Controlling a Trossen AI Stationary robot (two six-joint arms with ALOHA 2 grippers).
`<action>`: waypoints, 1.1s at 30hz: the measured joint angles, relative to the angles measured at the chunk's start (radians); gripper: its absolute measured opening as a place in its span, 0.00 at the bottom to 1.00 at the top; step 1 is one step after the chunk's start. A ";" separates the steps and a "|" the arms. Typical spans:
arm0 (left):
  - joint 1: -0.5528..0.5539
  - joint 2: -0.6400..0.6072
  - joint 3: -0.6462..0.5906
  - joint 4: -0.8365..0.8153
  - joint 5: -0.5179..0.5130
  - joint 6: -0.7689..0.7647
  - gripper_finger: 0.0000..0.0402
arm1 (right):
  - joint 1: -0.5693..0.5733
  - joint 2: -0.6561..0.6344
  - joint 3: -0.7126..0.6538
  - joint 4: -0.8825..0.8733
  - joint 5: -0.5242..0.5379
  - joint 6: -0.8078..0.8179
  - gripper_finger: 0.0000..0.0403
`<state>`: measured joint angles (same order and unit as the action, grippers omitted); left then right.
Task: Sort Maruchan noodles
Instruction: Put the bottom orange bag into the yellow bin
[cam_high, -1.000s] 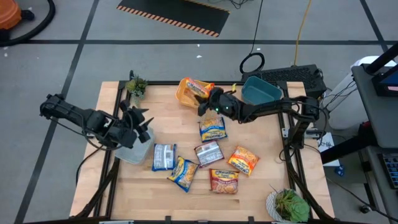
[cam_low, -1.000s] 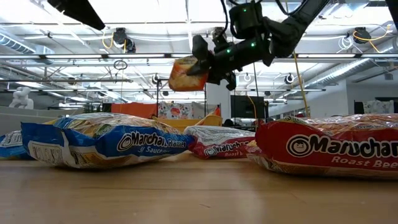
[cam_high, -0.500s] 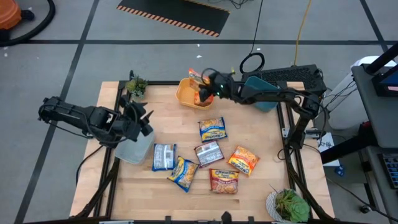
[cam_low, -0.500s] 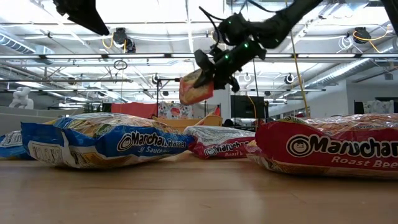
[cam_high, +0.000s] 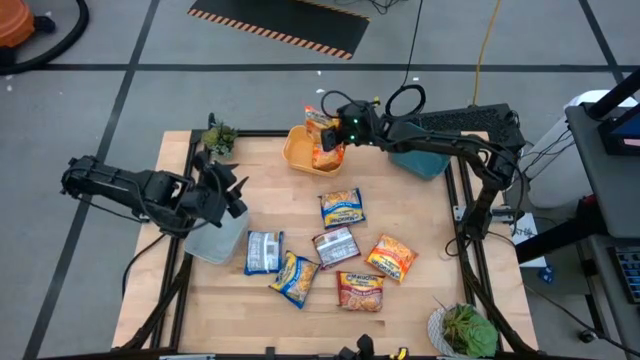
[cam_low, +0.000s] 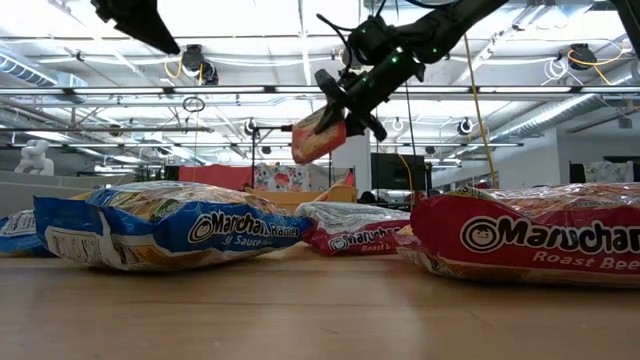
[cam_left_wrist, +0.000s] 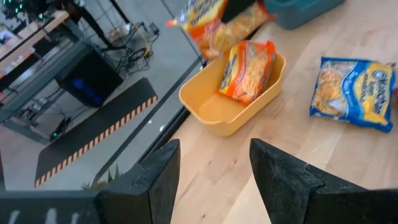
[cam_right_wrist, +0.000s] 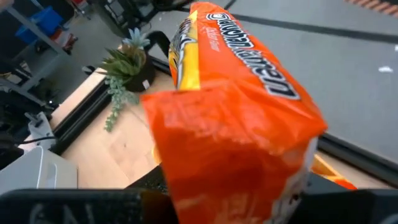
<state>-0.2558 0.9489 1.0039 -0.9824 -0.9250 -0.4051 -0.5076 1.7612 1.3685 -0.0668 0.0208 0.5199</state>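
Orange packet (cam_high: 324, 143) pinched by right gripper (cam_high: 338, 133) above yellow bin (cam_high: 298, 152) already holding 1 orange packet; best released low and centred over bin; left gripper (cam_left_wrist: 211, 163) parted, empty, by grey bin (cam_high: 216, 242).

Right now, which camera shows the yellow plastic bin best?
The left wrist view: the yellow plastic bin shows whole, with one orange packet inside. The high view shows it small, partly under the right gripper. The low view shows only a sliver; the right wrist view hides it.
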 joint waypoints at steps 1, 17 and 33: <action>0.000 0.000 0.000 0.024 0.000 0.019 0.50 | 0.000 0.000 0.000 -0.006 0.000 0.008 0.32; -0.003 0.000 0.000 0.361 0.115 0.274 0.50 | 0.001 0.108 -0.001 -0.084 -0.100 0.178 0.33; -0.003 0.000 0.000 0.350 0.116 0.313 0.50 | -0.007 0.099 -0.001 -0.089 -0.072 0.096 0.56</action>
<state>-0.2584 0.9489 1.0039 -0.6327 -0.8085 -0.0918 -0.5141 1.8600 1.3678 -0.1560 -0.0515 0.6161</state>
